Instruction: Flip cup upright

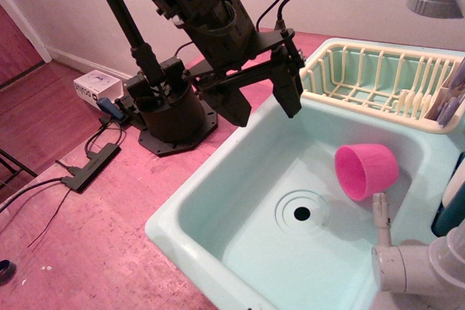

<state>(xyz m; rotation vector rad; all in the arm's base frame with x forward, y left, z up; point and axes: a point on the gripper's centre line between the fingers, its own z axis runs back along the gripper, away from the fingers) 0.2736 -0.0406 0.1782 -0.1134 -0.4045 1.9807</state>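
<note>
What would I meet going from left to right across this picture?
Black power strip → white box → robot base → open tool → sink drain → pink cup lying on its side → faucet.

Bright pink cup (365, 170) lies on its side (rim facing lower left)

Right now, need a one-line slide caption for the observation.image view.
Open gripper poised above the sink, where the pink cup lies on its side near the drain.
</note>
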